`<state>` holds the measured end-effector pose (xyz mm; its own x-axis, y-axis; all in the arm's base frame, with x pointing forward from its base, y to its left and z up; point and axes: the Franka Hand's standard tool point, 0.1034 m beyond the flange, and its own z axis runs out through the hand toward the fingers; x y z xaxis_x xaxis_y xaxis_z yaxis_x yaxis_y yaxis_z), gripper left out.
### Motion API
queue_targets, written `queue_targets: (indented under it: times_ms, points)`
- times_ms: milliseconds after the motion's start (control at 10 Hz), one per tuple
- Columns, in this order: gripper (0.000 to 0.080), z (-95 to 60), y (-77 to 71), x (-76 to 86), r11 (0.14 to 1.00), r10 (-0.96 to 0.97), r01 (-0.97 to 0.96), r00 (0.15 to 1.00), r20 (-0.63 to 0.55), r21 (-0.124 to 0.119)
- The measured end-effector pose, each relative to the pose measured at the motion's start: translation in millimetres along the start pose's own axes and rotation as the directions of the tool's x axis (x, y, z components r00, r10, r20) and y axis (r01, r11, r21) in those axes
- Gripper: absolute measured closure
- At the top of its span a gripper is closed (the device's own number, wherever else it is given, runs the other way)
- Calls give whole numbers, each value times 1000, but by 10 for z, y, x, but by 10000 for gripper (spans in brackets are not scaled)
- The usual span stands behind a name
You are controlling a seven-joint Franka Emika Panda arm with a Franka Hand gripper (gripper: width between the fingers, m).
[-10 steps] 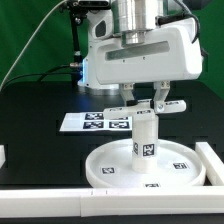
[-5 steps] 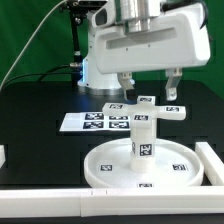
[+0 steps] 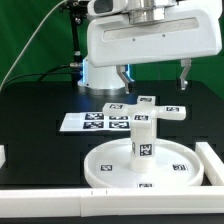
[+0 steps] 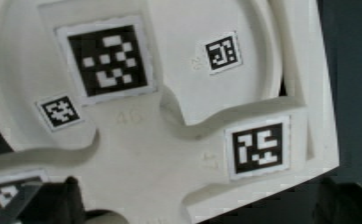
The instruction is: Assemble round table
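White post (image 3: 143, 135) upright on disc (image 3: 110, 165); black-white tags, no readable text; claw (image 3: 153, 72) apart, empty.

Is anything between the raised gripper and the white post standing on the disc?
Yes, a cross-shaped piece. The open gripper hangs above the thick white tagged cylindrical post, which stands upright on the large flat white plastic disc; only that flat white cross-shaped top piece lies beneath the fingers.

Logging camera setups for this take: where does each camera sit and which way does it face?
Exterior view: off the arm, slightly raised, facing the disc and its upright post; the open claw hangs above them.
Wrist view: on the wrist, looking down close onto tagged white plastic; both dark fingertips show at the bottom edge.
Shared: the same tagged white plastic.
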<state>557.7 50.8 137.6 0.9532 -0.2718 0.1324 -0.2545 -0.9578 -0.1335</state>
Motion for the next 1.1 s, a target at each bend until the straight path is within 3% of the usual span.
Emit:
queue_targets:
  times_ms: [100,300,400,700,1100]
  points:
    - [151,13,34,0,993,-120,120,993,12,-11]
    - [151,62,167,120,872,-481,487,872,96,-56]
    - [151,86,176,160,810,-577,584,810,107,-57]
    - [151,100,177,144,791,-602,609,791,113,-53]
    - [151,254,112,76,818,-562,573,814,146,-50]
